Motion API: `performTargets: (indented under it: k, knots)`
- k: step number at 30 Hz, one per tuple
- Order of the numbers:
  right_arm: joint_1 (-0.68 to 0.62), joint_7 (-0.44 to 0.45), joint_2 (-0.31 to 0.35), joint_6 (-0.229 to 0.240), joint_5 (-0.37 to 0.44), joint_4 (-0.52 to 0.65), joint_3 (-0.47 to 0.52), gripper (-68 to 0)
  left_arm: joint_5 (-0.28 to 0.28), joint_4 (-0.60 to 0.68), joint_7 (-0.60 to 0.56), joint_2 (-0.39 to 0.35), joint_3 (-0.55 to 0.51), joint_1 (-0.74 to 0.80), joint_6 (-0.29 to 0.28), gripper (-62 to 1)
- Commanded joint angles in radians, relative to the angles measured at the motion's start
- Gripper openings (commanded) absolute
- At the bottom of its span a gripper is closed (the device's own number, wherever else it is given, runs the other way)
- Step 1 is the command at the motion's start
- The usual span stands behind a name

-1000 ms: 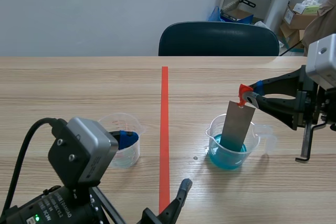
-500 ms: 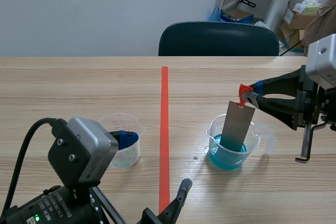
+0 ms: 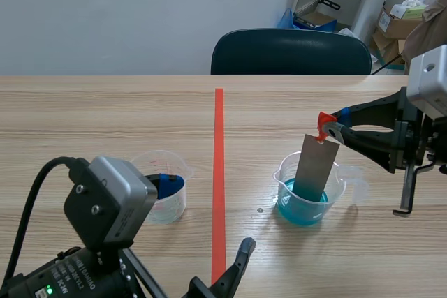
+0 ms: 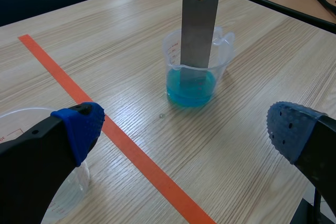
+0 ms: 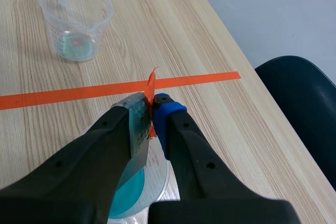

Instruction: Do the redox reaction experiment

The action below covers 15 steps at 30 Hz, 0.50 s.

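Observation:
A grey metal strip (image 3: 314, 168) with an orange tag (image 3: 324, 123) at its top hangs with its lower end in blue liquid inside a clear beaker (image 3: 304, 199), right of the tape line. My right gripper (image 3: 333, 130) is shut on the strip's tagged top; the right wrist view shows the tag (image 5: 151, 94) pinched between the fingers, with the beaker (image 5: 142, 182) beneath. An empty-looking clear beaker (image 3: 162, 186) stands left of the line. My left gripper (image 4: 184, 129) hovers open, low and near the front, with the blue beaker (image 4: 195, 66) and strip (image 4: 198, 30) ahead of it.
An orange-red tape line (image 3: 218, 172) runs down the table's middle. A dark chair (image 3: 290, 52) stands behind the far edge. Boxes and clutter (image 3: 399, 19) sit at the back right. A small droplet (image 3: 260, 209) lies near the blue beaker.

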Motion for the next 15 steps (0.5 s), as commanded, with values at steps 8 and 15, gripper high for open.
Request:
performTargets:
  k: [8,15]
  knots:
    - [0.009,0.014,0.029,0.013,0.0,0.021,0.01,-66.7,0.0,0.015,-0.017,0.01,0.004,0.0,-0.003,1.4]
    - [0.008,0.026,0.06,0.013,0.019,0.06,0.01,-66.7,0.0,0.015,-0.015,0.01,0.004,0.0,-0.003,1.4]
